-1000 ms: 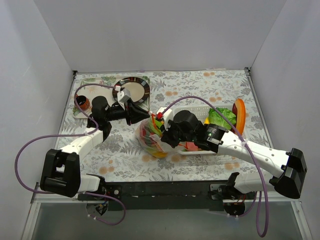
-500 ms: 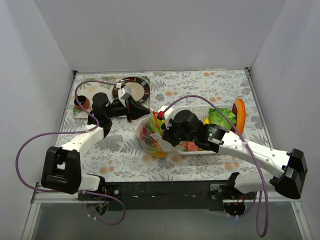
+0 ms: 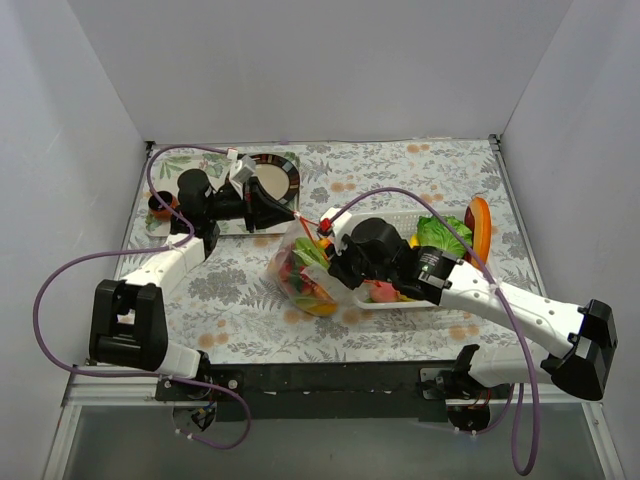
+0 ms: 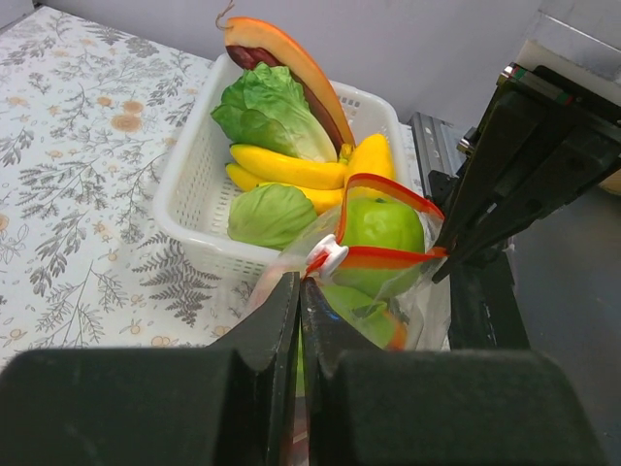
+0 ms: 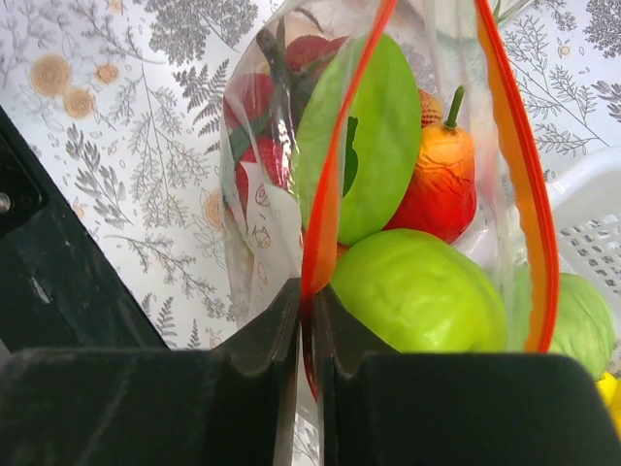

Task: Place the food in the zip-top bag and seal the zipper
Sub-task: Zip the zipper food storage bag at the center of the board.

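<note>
Zip-top bag [image 3: 298, 272] sits full of food [image 5: 417, 291] just beside the basket [image 4: 189, 209]. Left gripper [image 4: 299, 291] is clenched on the bag edge by the slider [image 4: 330, 254]. The right gripper [image 5: 306, 291] pinches the zipper [image 5: 328, 194], probably to hold it taut for sealing. The mouth is not yet closed.

Clear bag [image 5: 260, 199], orange-red zipper [image 5: 516, 175]; food [image 5: 417, 291] inside is green, red, orange. White basket [image 4: 194, 199]. Tablecloth [image 3: 240, 292] has grey fern print with orange blooms. Plate [image 3: 293, 178] looks dark-rimmed.
</note>
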